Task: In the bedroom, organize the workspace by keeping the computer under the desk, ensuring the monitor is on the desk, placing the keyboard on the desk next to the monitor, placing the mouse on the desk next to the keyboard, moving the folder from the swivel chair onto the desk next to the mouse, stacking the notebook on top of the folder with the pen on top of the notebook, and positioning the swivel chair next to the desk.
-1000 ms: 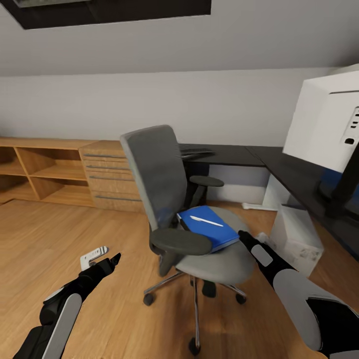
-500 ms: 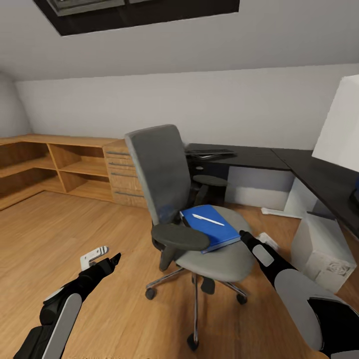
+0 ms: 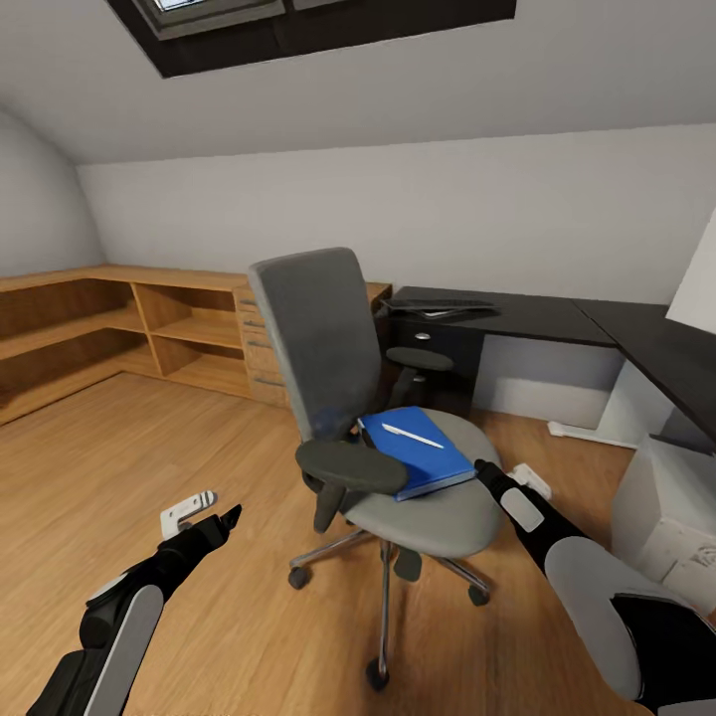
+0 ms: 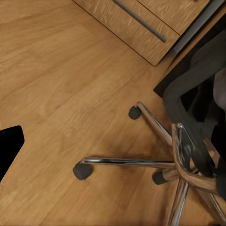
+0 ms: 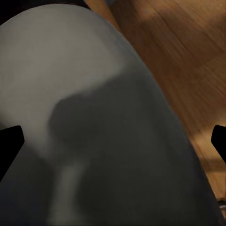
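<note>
Here, bright blue folder (image 3: pixel 418 453), white pen (image 3: pixel 412 436) seemingly atop, grey swivel chair (image 3: pixel 328 358)

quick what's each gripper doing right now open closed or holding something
Left gripper: jaws open, holding nothing, over the floor.
Right gripper: jaws open at the swivel chair seat edge, holding nothing.
</note>
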{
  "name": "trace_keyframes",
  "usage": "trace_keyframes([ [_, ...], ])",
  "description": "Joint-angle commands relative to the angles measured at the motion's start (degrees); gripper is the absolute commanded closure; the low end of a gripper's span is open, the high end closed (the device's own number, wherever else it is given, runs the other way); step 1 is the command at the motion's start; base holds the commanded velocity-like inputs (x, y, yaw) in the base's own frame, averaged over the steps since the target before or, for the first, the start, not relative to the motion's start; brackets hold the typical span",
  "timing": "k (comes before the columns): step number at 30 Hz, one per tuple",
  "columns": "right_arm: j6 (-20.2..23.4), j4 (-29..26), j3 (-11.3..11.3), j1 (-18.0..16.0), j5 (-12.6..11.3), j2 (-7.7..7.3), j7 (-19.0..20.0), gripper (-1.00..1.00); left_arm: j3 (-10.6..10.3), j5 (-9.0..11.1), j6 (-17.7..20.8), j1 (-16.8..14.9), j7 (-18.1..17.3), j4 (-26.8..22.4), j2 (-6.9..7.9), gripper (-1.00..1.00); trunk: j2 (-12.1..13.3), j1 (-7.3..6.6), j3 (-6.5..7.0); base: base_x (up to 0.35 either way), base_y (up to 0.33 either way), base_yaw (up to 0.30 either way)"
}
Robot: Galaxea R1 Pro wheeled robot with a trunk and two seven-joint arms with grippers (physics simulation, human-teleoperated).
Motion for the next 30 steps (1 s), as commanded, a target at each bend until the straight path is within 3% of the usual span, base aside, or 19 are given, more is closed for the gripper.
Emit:
trace_keyframes([
  [1, -0.1, 0.0, -0.1, 0.0, -0.4, 0.01, -0.1, -1.00, 0.0, 0.6, 0.2, 0.0, 0.5, -0.1, 0.02, -1.00, 0.0, -0.01, -0.06, -0.074, -0.031, 0.005],
  [10, -0.2, -0.1, 0.0, 0.0, -0.3, 0.08, 0.0, -1.00, 0.0, 0.6, 0.3, 0.0, 0.5, -0.1, 0.03, -1.00, 0.0, -0.01, -0.06, -0.185, -0.073, 0.001],
  [30, -0.2, 0.0, 0.0, 0.0, -0.4, 0.18, -0.1, -1.00, 0.0, 0.6, 0.3, 0.0, 0.5, -0.1, 0.01, -1.00, 0.0, -0.01, -0.17, -0.006, -0.003, 0.020],
])
